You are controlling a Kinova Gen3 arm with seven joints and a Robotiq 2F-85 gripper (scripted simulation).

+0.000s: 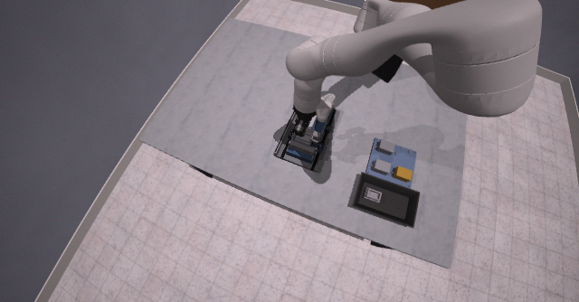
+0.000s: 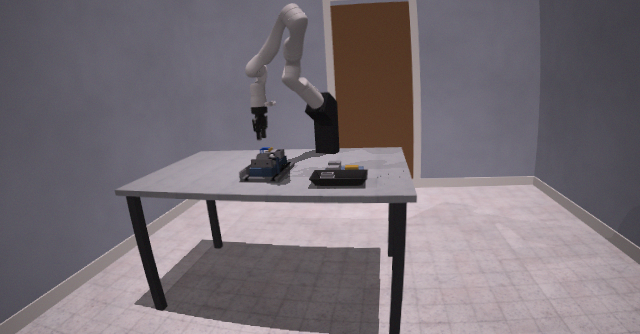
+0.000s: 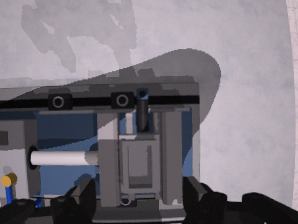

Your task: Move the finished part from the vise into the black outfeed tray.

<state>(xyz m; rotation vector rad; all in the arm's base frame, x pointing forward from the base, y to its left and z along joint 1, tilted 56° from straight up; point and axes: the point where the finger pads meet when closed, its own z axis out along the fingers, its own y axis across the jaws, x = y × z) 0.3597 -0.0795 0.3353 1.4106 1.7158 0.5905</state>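
The vise sits mid-table on a dark base with blue parts; it also shows in the side view point(image 2: 265, 166). In the wrist view the grey finished part point(image 3: 139, 165), with a rectangular pocket on top, sits between the vise's jaws. My gripper point(image 1: 304, 123) hangs well above the vise in the side view point(image 2: 259, 133). It is open and empty, and its dark fingers straddle the part from above. The black outfeed tray point(image 1: 384, 199) lies to the right, with one pocketed block point(image 1: 373, 195) in its left half.
A blue plate point(image 1: 391, 162) behind the tray carries two grey blocks and a yellow block point(image 1: 403, 173). A white cylinder point(image 3: 63, 157) sticks out of the vise on its left in the wrist view. The arm's black base point(image 2: 325, 124) stands at the table's back.
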